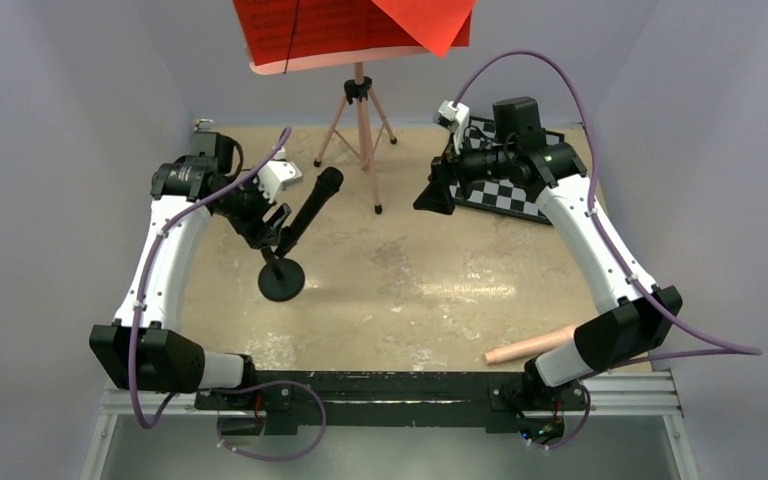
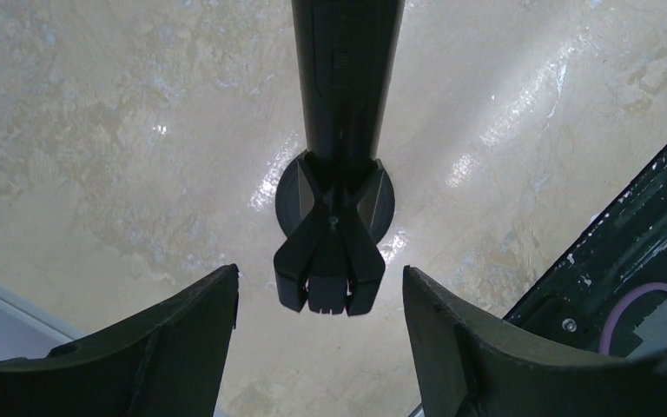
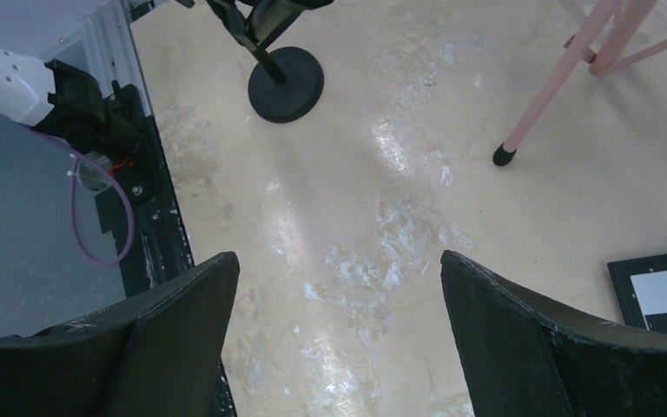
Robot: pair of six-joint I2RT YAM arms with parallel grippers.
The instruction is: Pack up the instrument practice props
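The black microphone [image 1: 315, 205] leans in the clip of the small round-base mic stand [image 1: 281, 281] at the left of the table. My left gripper [image 1: 276, 230] is open just behind the clip. In the left wrist view its fingers flank the clip [image 2: 328, 261] without touching it, and the microphone [image 2: 347, 78] runs away from me. The pink tripod music stand [image 1: 363, 120] stands at the back with red sheet-music pages [image 1: 340, 25] on its tray. My right gripper [image 1: 432, 195] hangs open over bare table, right of the tripod. In the right wrist view my right gripper [image 3: 339, 339] holds nothing.
A black-and-white chessboard [image 1: 505, 190] lies at the back right, under the right arm. A pink tube [image 1: 530, 345] rests near the front edge by the right arm's base. The tripod's legs [image 3: 556, 87] spread over the back middle. Walls close in both sides.
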